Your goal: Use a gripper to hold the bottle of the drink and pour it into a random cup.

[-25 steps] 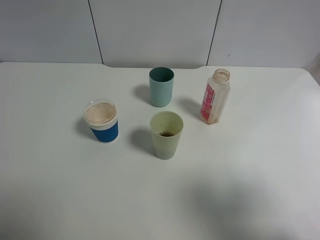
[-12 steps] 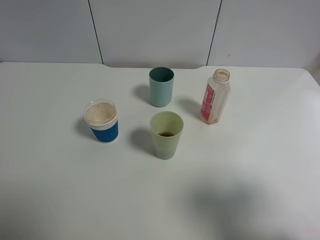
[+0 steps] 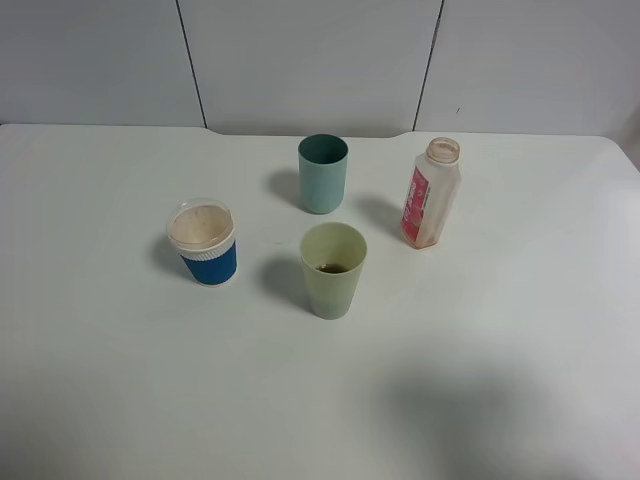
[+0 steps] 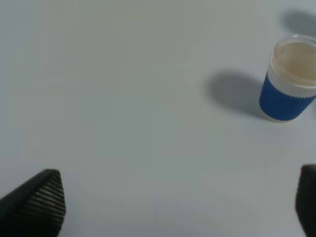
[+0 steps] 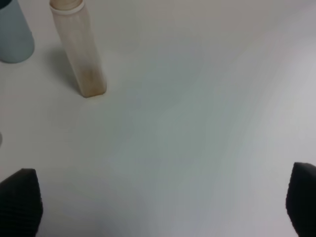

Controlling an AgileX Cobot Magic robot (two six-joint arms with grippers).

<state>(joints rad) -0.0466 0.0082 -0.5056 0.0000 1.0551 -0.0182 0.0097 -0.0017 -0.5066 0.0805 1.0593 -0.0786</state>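
Small clear plastic bottle with pink-red label (image 3: 431,196) upright, open neck up, right of teal tumbler (image 3: 323,173) | pale yellow-green tapered tumbler (image 3: 333,270) holds brown drink (image 3: 332,268) | left gripper (image 4: 180,200), right gripper (image 5: 163,205) spread wide, empty, fingertips cut off.

Test-bench or lab setting: a plain white desk (image 3: 120,380) stands against bare grey wall panels (image 3: 310,60) with dark vertical seams.
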